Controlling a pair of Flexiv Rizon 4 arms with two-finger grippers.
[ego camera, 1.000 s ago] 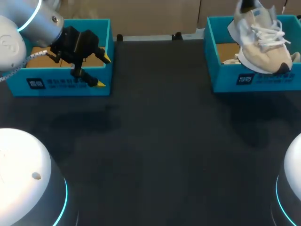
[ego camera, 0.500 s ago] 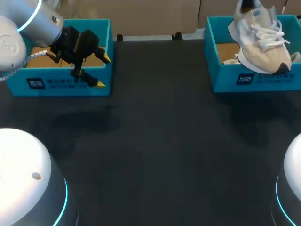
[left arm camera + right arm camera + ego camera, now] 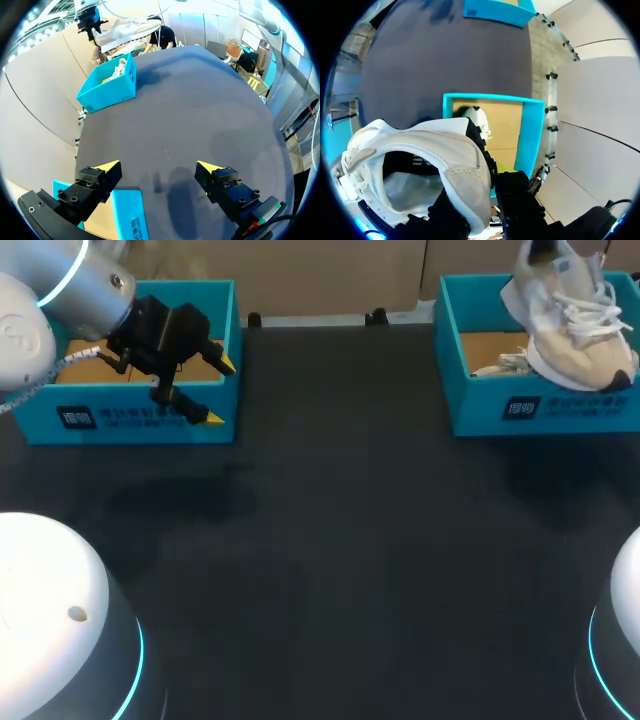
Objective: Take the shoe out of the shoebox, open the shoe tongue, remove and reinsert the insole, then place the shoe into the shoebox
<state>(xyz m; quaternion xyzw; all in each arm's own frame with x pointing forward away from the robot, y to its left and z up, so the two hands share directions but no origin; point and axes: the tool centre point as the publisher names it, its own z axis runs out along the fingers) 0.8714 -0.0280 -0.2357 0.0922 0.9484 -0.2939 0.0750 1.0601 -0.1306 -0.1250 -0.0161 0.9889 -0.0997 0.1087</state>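
- Step: taking the shoe [image 3: 575, 325] out of the shoebox [image 3: 545, 408]. We judge the lift approx. done: the shoe hangs above the box, toe tilted down, clear of the surface [image 3: 340, 540].
- Right tool [image 3: 487, 202] grips the shoe's heel wall between its two fingers.
- Left tool [image 3: 157, 172] is spread wide w/ nothing in it, over a blue box [image 3: 130, 420] well apart from the shoe.
- Next, prob.: set the shoe down mid-surface where the left tool can open it up. Needs a firm hold, as the heel wall looks soft.
- Shoe: white mesh, beige suede-like panels, loose laces [image 3: 585, 310], padded collar.
- Shoebox: stiff blue card, brown inside; a white shoe [image 3: 477, 120] lies in it.
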